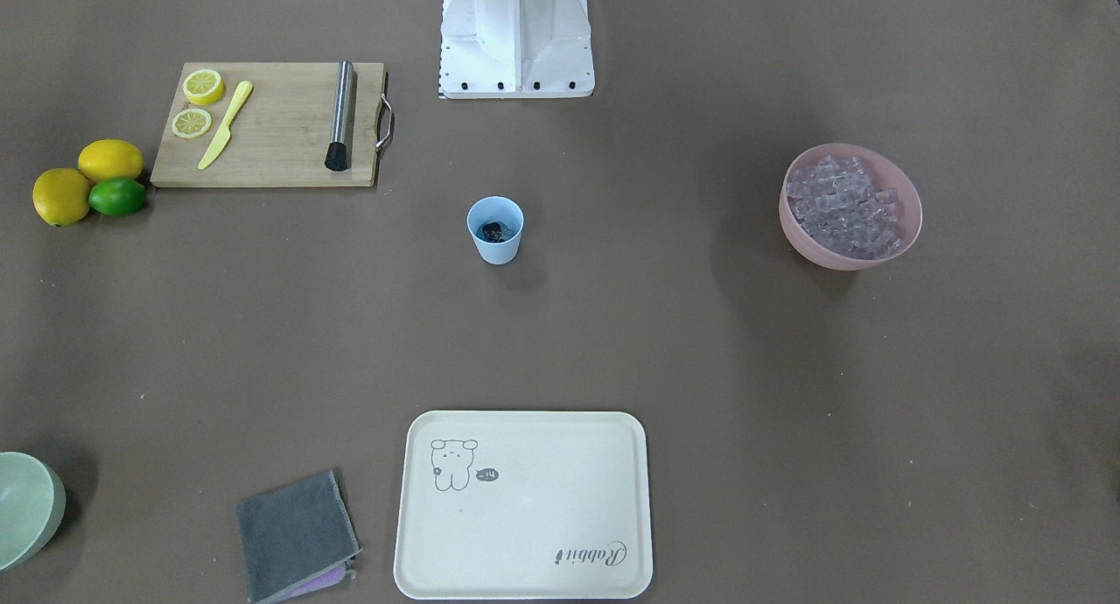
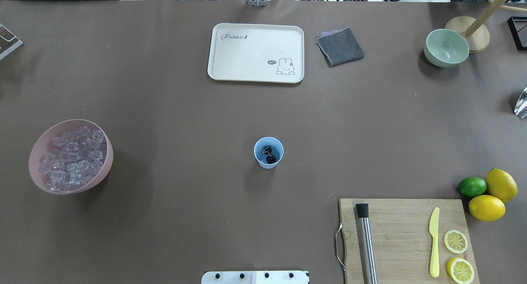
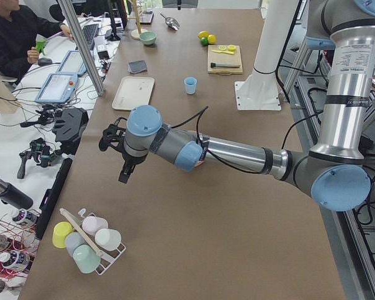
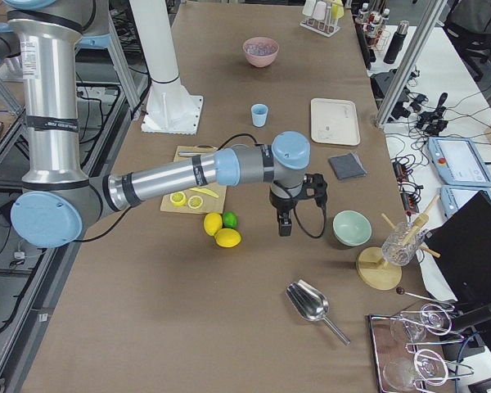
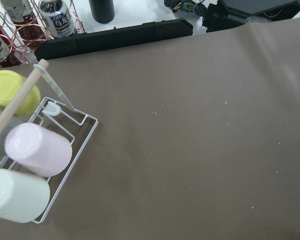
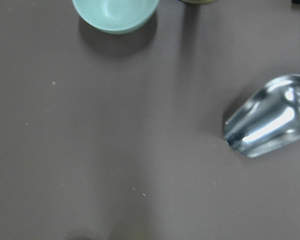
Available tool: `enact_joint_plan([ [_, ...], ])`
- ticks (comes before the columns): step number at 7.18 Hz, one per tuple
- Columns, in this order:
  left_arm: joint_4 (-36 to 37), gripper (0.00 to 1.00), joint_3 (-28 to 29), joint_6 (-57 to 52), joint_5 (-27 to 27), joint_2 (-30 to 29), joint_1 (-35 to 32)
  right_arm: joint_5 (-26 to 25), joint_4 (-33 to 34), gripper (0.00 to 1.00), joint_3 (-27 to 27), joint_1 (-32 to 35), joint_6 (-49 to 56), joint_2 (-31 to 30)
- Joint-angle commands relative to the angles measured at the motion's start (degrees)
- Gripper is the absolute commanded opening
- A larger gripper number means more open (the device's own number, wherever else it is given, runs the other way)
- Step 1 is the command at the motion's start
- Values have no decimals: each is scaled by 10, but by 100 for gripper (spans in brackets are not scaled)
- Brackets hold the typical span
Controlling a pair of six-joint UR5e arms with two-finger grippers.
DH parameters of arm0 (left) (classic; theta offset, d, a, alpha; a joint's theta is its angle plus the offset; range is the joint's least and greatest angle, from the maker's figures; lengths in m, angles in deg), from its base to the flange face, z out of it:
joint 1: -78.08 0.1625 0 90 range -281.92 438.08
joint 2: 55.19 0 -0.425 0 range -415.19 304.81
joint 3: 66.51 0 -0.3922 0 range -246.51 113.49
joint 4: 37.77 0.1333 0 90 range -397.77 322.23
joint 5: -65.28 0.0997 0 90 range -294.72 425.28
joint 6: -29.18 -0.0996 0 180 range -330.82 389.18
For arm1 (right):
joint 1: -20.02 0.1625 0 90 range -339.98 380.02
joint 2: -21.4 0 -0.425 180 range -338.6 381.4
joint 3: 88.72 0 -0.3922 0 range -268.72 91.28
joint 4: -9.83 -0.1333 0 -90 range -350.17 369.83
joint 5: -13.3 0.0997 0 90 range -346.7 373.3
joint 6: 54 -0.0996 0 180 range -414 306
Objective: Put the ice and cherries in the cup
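The light blue cup (image 2: 268,162) stands upright mid-table, also seen from the front (image 1: 495,245). Dark cherries (image 2: 270,157) lie at its bottom (image 1: 492,230). A glint beside them may be ice; I cannot tell. The ice (image 2: 74,158) fills the pink bowl (image 2: 41,140) at the robot's left (image 1: 844,206). My left gripper (image 3: 122,177) hangs over the table's left end, well past the pink bowl. My right gripper (image 4: 284,228) hangs over the right end between the lemons and the green bowl. Both show only in side views, so whether they are open or shut I cannot tell.
A cream tray (image 2: 230,66), grey cloth (image 2: 340,46) and green bowl (image 2: 446,47) sit along the far edge. A cutting board (image 2: 403,222) holds a muddler, knife and lemon slices. A metal scoop (image 6: 270,117) lies under the right wrist; a cup rack (image 5: 35,165) lies under the left.
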Motion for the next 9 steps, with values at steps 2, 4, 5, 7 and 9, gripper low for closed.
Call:
enact_joint_plan([
  [2,7,98,-8,-46,25,65,-13,-41,47,100,9,72,126,-69],
  [4,29,98,-13,-12,-8,83,-13,-16,2,100,9,89,123,-118],
  [5,31,98,-27,-10,-7,87,-13,-17,3,100,8,89,121,-115],
  [7,31,98,-46,-8,50,85,9,-16,3,100,9,89,84,-114],
  [9,37,98,-44,-7,60,73,31,-16,0,100,9,88,59,-112],
])
